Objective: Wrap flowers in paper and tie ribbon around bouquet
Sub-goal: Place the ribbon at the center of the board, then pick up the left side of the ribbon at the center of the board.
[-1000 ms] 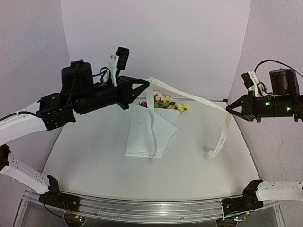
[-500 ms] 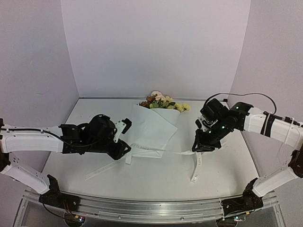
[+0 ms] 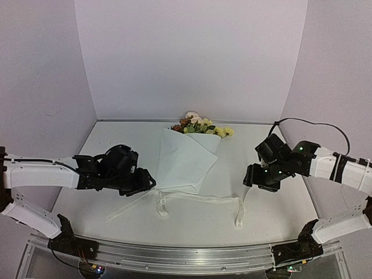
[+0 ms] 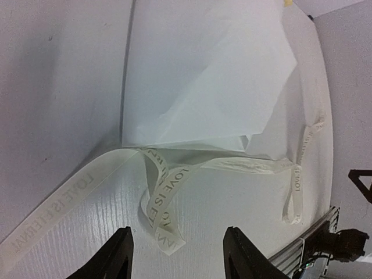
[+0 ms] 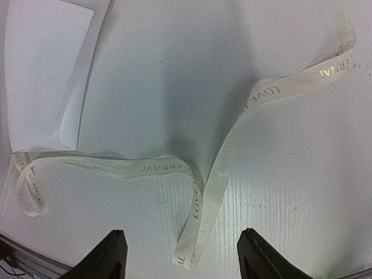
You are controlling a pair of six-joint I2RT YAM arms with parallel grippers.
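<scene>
- The white bench (image 3: pixel 116 145) is carrying everything, and only the top view is taking in all of it at once.
- The left arm (image 3: pixel 40 174) is reaching low across the bench from the left. The right arm (image 3: pixel 337 165) is reaching in from the right, with the bouquet lying between the two.
- The bouquet (image 3: pixel 185 163) is lying flat at mid-bench, its wide rim pointing towards the back wall and its narrow end towards the arms.
- The paper (image 4: pixel 197 75) is filling much of the left wrist view, where its creases and folded edges are showing plainly. The right wrist view is catching only a corner of it (image 5: pixel 40 75).
- The ribbon (image 3: pixel 197 199) is lying loose on the bench, running along the narrow end of the paper and touching it. It is trailing off to both sides.
- The wrist views are showing "LOVE IS ETERNAL" lettering on the ribbon (image 4: pixel 168 192) (image 5: pixel 215 186), which is too small to read from above.
- The flowers (image 3: pixel 200 125) are poking out above the rim, clearly visible only from above.
- The left jaws are standing open, the fingertips (image 4: pixel 119 258) hanging above a curl of ribbon and gripping nothing.
- The right jaws are standing open too, their fingertips (image 5: pixel 110 253) apart above a ribbon end and holding nothing.
</scene>
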